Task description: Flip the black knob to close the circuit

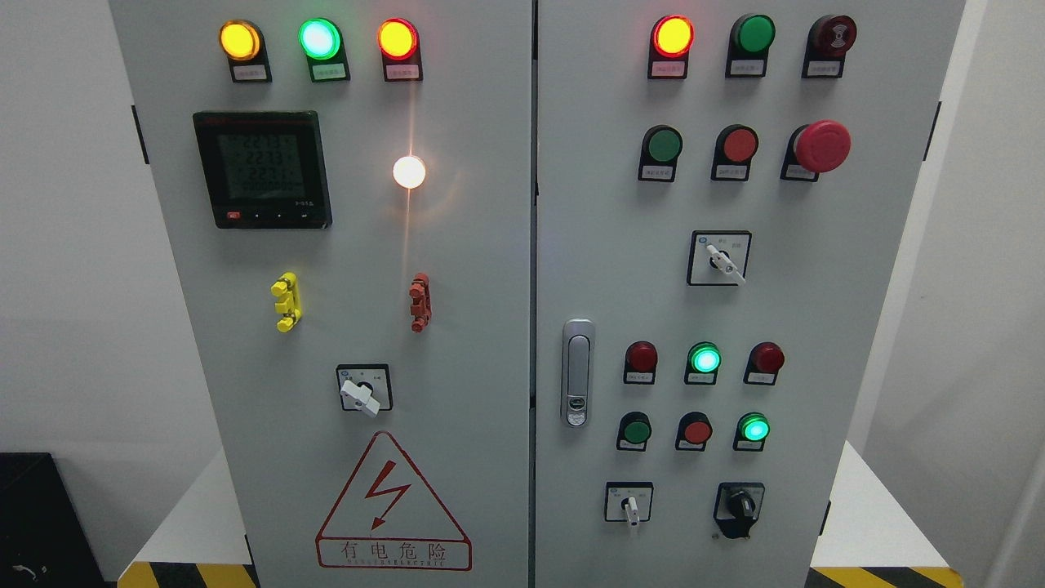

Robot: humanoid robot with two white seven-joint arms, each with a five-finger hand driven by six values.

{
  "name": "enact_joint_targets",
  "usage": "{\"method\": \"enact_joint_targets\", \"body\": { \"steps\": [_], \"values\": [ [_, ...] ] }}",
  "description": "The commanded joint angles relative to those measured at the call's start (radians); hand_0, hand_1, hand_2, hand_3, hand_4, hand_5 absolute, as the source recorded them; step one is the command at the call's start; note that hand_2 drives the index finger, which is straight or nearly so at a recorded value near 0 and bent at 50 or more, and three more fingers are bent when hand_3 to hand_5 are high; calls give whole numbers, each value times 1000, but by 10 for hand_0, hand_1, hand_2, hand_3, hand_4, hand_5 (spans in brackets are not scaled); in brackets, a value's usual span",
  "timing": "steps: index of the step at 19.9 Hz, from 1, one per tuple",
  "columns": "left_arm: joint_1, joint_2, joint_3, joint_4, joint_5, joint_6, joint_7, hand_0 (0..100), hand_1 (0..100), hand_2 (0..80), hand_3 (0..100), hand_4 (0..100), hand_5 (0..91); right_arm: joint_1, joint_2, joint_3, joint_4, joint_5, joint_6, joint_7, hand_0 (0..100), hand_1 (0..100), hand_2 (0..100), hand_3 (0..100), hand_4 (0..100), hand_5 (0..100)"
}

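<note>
A grey electrical cabinet (473, 245) with two doors fills the head view. The black knob (741, 505) sits at the lower right of the right door, on a black base, with its pointer turned up and a little to the left. Neither of my hands nor arms shows in the view.
White selector switches sit on the right door (718, 260), at its bottom (629, 506), and on the left door (362, 394). Lit and unlit indicator lamps, push buttons, a red emergency button (821, 145), a door handle (577, 372), a meter (263, 170) and a warning triangle (393, 506) cover the doors.
</note>
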Motion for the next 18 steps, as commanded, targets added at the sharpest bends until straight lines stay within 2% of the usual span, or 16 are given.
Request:
{"method": "enact_joint_targets", "body": {
  "steps": [1, 3, 7, 10, 14, 18],
  "values": [
    [0, 0, 0, -1, 0, -1, -1, 120, 556, 0, 0, 0, 0, 2, 29, -107, -267, 215, 1, -11, 0, 0, 113, 207, 222, 18],
    [0, 0, 0, -1, 0, -1, -1, 120, 556, 0, 0, 0, 0, 2, 29, -113, -325, 278, -1, -11, 0, 0, 139, 242, 261, 57],
    [0, 0, -1, 1, 0, -1, -1, 120, 556, 0, 0, 0, 0, 3, 29, -133, -436, 374, -2, -17, 0, 0, 214, 389, 408, 290],
    [0, 0, -1, -1, 0, -1, -1, 120, 556, 0, 0, 0, 0, 3, 35, -143, -534, 454, -8, -37, 0, 0, 292, 501, 503, 406],
    [0, 0, -1, -1, 0, -1, -1, 120, 556, 0, 0, 0, 0, 16, 43, -159, -686, 538, -34, -58, 0, 0, 392, 638, 593, 499],
    [0, 0, -1, -1, 0, -1, -1, 120, 556, 0, 0, 0, 0, 19, 49, -160, -805, 601, -48, -77, 0, 0, 479, 700, 625, 553]
  ]
}}
